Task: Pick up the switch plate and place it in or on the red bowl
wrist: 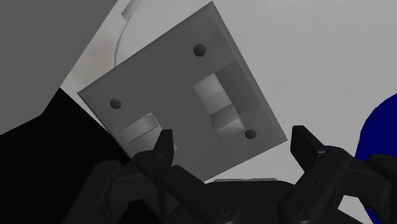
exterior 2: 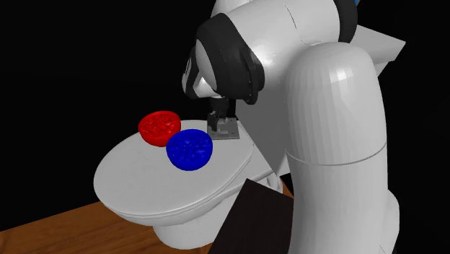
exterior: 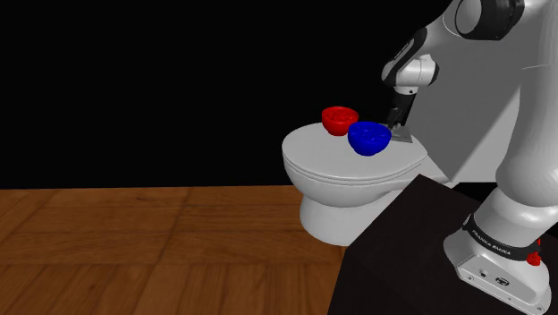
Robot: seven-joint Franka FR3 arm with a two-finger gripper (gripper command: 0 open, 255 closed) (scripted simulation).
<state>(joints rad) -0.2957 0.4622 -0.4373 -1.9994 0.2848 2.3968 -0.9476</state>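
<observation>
Wrist view has the black gripper point(wrist: 233, 137) hanging close over the grey switch plate point(wrist: 184, 105), jaws spread wide and gripping nothing. The plate lies on the white toilet lid point(exterior: 313, 152) just beside the blue bowl point(exterior: 368, 138), on the side away from the red bowl point(exterior: 340, 119), which sits close against the blue bowl. My worry is the thin plate so near the lid's edge: jaws closing askew could skate it off, away from the blue bowl, and the carry across could clip that bowl's rim.
</observation>
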